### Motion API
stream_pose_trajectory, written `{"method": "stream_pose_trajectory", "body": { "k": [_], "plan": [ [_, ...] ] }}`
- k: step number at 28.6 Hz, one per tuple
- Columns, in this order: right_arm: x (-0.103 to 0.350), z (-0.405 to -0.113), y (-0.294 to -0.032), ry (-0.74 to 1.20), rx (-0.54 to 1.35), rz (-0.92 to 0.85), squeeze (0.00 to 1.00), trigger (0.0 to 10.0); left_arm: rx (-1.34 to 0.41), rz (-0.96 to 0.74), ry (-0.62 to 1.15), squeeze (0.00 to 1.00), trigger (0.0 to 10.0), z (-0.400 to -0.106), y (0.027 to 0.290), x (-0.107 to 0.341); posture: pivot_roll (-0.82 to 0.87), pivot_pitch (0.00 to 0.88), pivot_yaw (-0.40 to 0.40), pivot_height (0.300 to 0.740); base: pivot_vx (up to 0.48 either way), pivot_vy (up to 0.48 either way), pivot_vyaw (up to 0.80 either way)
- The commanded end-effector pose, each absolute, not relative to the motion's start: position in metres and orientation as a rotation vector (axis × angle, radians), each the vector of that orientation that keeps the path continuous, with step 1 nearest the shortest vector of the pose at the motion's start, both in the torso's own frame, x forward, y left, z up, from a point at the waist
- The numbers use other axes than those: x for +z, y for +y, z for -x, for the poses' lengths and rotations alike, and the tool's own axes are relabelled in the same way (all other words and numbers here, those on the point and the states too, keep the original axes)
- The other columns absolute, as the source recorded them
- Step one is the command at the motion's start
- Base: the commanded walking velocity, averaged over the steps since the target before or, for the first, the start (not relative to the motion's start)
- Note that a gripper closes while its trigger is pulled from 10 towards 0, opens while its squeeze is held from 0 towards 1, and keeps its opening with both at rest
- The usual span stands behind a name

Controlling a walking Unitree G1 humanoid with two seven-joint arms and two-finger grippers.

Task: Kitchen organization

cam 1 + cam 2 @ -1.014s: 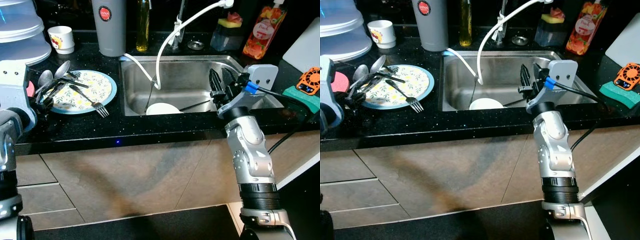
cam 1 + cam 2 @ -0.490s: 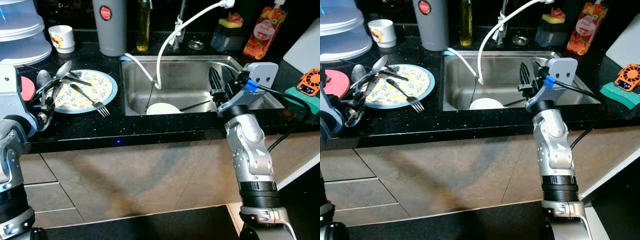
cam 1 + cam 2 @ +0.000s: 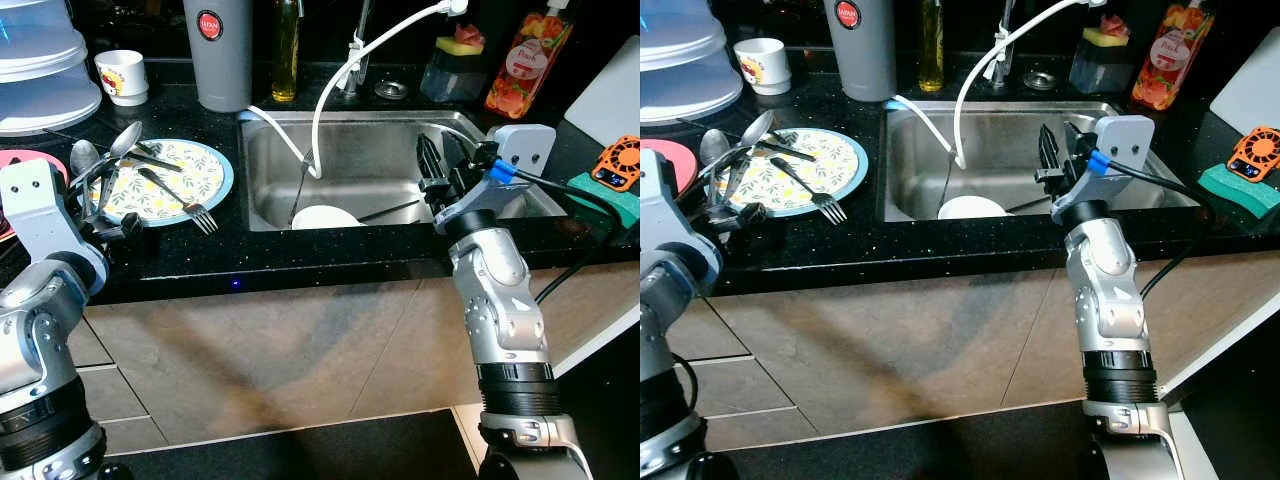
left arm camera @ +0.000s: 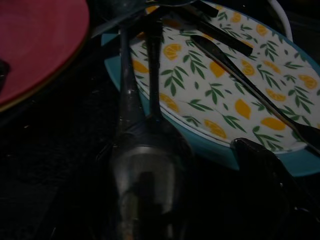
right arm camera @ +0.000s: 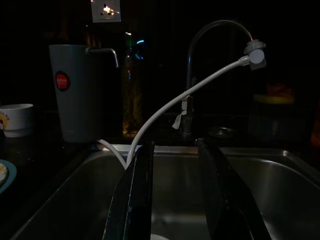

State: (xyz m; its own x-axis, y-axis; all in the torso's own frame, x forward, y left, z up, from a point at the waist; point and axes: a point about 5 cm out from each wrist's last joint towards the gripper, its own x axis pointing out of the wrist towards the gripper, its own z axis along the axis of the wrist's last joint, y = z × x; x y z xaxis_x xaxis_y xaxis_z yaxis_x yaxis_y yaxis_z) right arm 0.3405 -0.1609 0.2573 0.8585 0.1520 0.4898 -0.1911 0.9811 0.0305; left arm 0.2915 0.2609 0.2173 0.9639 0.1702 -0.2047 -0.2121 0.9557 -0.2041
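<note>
A lemon-patterned plate (image 3: 190, 172) lies on the black counter left of the sink, with a fork (image 3: 188, 207) and several spoons (image 3: 124, 139) on it. My left gripper (image 3: 112, 226) hovers at the plate's near left edge. In the left wrist view a spoon (image 4: 149, 170) lies between its fingers (image 4: 265, 165), with a gap beside it, so the gripper looks open. My right gripper (image 3: 438, 165) stands open over the front right of the sink (image 3: 375, 150), holding nothing. A white bowl (image 3: 322, 217) sits in the sink.
A white hose (image 3: 318, 110) loops from the tap into the sink. A red plate (image 3: 662, 160) lies at the left; stacked containers (image 3: 40, 60), a cup (image 3: 122, 75), a grey tumbler (image 3: 222, 55) and an oil bottle (image 3: 287, 50) stand at the back. An orange bottle (image 3: 528, 62) and a green sponge (image 3: 605, 190) are on the right.
My left arm has moved in a little from the left toward the plate's near left edge. The right arm has stayed put.
</note>
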Motion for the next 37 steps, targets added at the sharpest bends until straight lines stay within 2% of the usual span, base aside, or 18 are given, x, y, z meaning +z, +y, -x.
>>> {"method": "stream_pose_trajectory", "body": {
  "k": [1, 3, 4, 17, 20, 21, 23, 24, 26, 30, 33, 37],
  "plan": [
    [0.259, -0.342, -0.162, -0.517, 0.178, -0.084, 0.0, 10.0, 0.224, 0.25, 0.209, 0.0, 1.8, -0.292, 0.263, 0.211, 0.17, 0.044, -0.043, 0.74, 0.0, 0.0, 0.0],
    [0.259, -0.342, -0.162, -0.517, 0.178, -0.084, 0.0, 10.0, 0.224, 0.25, 0.209, 0.0, 1.8, -0.292, 0.263, 0.211, 0.17, 0.044, -0.043, 0.74, 0.0, 0.0, 0.0],
    [0.259, -0.342, -0.163, -0.517, 0.177, -0.084, 0.0, 10.0, 0.231, 0.247, 0.206, 0.0, 0.0, -0.292, 0.264, 0.212, 0.17, 0.044, -0.043, 0.74, 0.0, 0.0, 0.0],
    [0.258, -0.342, -0.163, -0.516, 0.175, -0.083, 0.0, 10.0, 0.263, 0.195, 0.148, 0.0, 0.0, -0.292, 0.262, 0.223, 0.17, 0.045, -0.043, 0.74, 0.0, 0.0, 0.0],
    [0.259, -0.342, -0.163, -0.516, 0.175, -0.083, 0.0, 10.0, 0.272, 0.122, 0.07, 0.0, 0.0, -0.293, 0.262, 0.234, 0.17, 0.047, -0.043, 0.74, 0.0, 0.0, 0.0],
    [0.259, -0.342, -0.163, -0.515, 0.175, -0.084, 0.0, 10.0, 0.279, 0.058, -0.011, 0.0, 10.0, -0.293, 0.26, 0.245, 0.17, 0.047, -0.043, 0.74, 0.0, 0.0, 0.0],
    [0.259, -0.342, -0.163, -0.515, 0.174, -0.084, 0.0, 10.0, 0.265, -0.007, -0.134, 0.0, 10.0, -0.293, 0.254, 0.263, 0.17, 0.047, -0.045, 0.74, 0.0, 0.0, 0.0],
    [0.259, -0.343, -0.163, -0.515, 0.174, -0.084, 0.0, 10.0, 0.204, -0.015, -0.231, 0.0, 10.0, -0.294, 0.245, 0.279, 0.17, 0.046, -0.044, 0.74, 0.0, 0.0, 0.0],
    [0.259, -0.343, -0.163, -0.516, 0.173, -0.085, 0.0, 10.0, 0.161, -0.011, -0.262, 0.0, 10.0, -0.295, 0.24, 0.285, 0.17, 0.046, -0.044, 0.74, 0.0, 0.0, 0.0],
    [0.259, -0.342, -0.165, -0.519, 0.165, -0.085, 0.0, 10.0, -0.077, 0.042, -0.261, 0.0, 10.0, -0.303, 0.214, 0.295, 0.16, 0.041, -0.038, 0.74, 0.0, 0.0, 0.0],
    [0.258, -0.341, -0.166, -0.519, 0.16, -0.084, 0.0, 10.0, -0.111, 0.072, -0.25, 0.0, 10.0, -0.31, 0.209, 0.294, 0.16, 0.041, -0.038, 0.74, 0.0, 0.0, 0.0],
    [0.258, -0.341, -0.167, -0.518, 0.155, -0.085, 0.0, 10.0, -0.175, 0.018, -0.241, 0.0, 10.0, -0.323, 0.194, 0.289, 0.14, 0.041, -0.041, 0.74, 0.0, 0.0, 0.0]
  ]
}}
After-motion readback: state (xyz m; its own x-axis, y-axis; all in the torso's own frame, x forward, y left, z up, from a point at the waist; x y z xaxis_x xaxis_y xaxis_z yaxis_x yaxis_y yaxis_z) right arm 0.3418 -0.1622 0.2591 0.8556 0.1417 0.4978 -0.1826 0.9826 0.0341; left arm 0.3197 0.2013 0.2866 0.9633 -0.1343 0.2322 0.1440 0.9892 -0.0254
